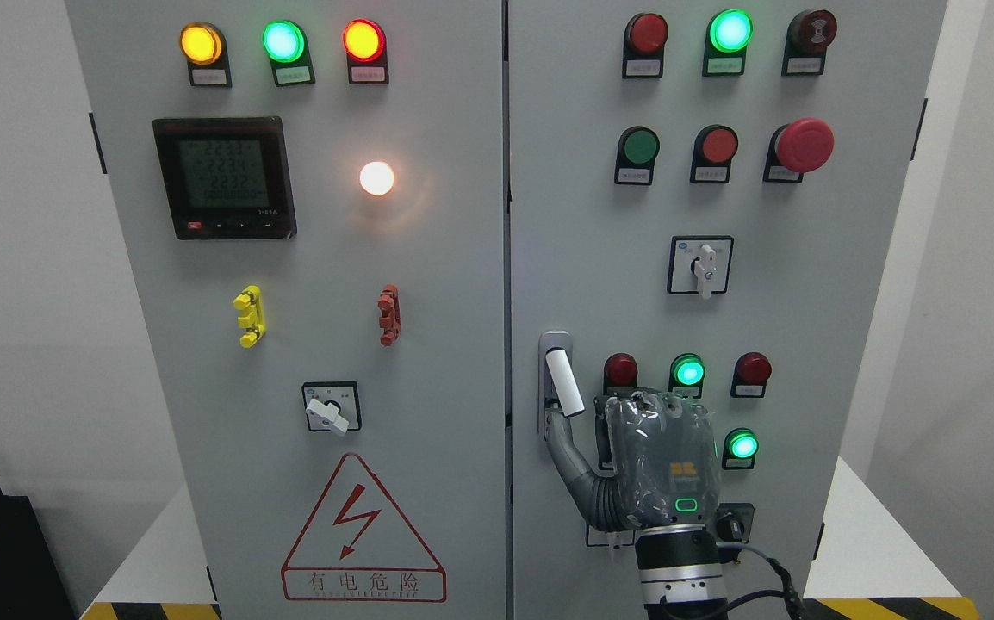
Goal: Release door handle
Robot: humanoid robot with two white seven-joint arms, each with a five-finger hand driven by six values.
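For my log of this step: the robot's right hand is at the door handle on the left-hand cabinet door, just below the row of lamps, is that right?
Not quite. The head view shows the right hand at the door handle on the right-hand cabinet door, not the left-hand one. It does sit just below the row of lamps, with its thumb reaching up to the handle's lower end.

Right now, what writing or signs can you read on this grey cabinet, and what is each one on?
"有电危险": red lightning-bolt warning triangle on the grey left cabinet door.
"2232", roughly: black digital meter; other rows blurred.
Small white labels under the lamps and buttons: too small to read.
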